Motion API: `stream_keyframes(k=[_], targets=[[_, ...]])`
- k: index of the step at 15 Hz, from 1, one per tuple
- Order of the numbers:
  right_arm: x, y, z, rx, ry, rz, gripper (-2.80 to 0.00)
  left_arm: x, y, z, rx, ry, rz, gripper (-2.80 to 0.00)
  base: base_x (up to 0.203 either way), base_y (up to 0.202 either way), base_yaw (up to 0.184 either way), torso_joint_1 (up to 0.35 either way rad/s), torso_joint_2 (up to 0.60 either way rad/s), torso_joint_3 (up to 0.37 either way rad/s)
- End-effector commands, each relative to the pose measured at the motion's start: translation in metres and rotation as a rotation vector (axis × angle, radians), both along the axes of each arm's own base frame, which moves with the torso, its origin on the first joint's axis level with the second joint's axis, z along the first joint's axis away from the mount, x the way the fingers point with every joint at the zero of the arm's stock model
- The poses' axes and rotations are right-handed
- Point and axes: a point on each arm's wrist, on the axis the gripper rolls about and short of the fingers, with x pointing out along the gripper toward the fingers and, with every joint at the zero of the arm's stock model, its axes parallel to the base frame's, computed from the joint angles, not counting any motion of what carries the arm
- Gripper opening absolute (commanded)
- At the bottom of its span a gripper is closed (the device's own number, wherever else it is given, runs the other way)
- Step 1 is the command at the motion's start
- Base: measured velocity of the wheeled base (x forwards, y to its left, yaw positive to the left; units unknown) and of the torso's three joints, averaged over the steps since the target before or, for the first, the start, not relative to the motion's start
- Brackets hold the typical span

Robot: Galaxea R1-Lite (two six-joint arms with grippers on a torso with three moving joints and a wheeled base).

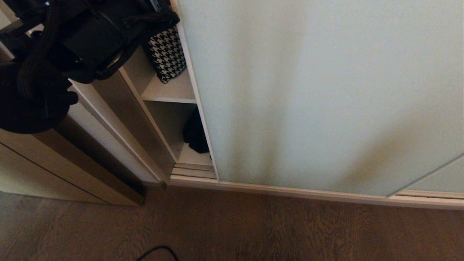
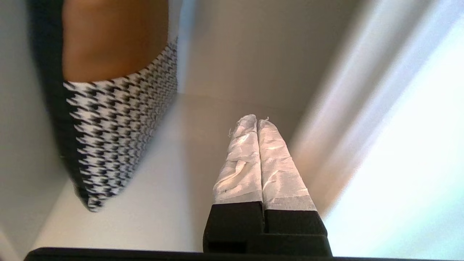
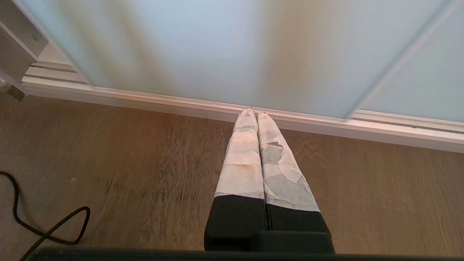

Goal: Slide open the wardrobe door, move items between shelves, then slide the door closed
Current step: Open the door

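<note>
The sliding wardrobe door (image 1: 319,98) of mint-green frosted glass leaves only a narrow gap open at its left edge. In that gap a houndstooth bag (image 1: 166,54) stands on an off-white shelf (image 1: 170,92). A black fabric bag (image 1: 195,134) lies on the lowest board (image 1: 192,157), partly hidden behind the door's edge. My left arm (image 1: 83,40) reaches into the gap at the upper shelf. My left gripper (image 2: 256,119) is shut and holds nothing, above the shelf (image 2: 156,203) between the houndstooth bag (image 2: 119,127) and the door (image 2: 406,152). My right gripper (image 3: 252,113) is shut and empty, well above the floor.
A cream and brown side panel (image 1: 108,145) bounds the gap on the left. The door's bottom track (image 1: 290,192) runs along the wood-grain floor (image 1: 290,232). A black cable (image 3: 47,232) lies on the floor at the left. A second door panel (image 1: 438,177) overlaps at the far right.
</note>
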Motion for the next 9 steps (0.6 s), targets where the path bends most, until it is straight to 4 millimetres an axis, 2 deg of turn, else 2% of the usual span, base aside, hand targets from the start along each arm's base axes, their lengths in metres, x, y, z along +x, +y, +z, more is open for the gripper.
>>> stream_keyframes(k=[1, 5, 7, 9], targets=[[0.000, 0.000, 0.000, -0.001, -0.004, 0.001, -2.80, -0.005, 0.000, 0.006, -0.014, -0.016, 0.000, -2.80, 0.000, 0.000, 0.000, 0.000, 0.00, 0.000], [0.000, 0.000, 0.000, -0.001, -0.004, 0.001, -2.80, -0.049, 0.029, 0.033, -0.050, -0.065, 0.058, -2.80, 0.000, 0.000, 0.000, 0.000, 0.00, 0.000], [0.000, 0.000, 0.000, 0.001, -0.004, 0.001, -2.80, -0.070, 0.045, 0.030, -0.050, -0.027, 0.114, -2.80, 0.000, 0.000, 0.000, 0.000, 0.00, 0.000], [0.000, 0.000, 0.000, -0.001, -0.004, 0.001, -2.80, -0.092, 0.060, 0.019, -0.034, 0.010, 0.190, -2.80, 0.000, 0.000, 0.000, 0.000, 0.00, 0.000]])
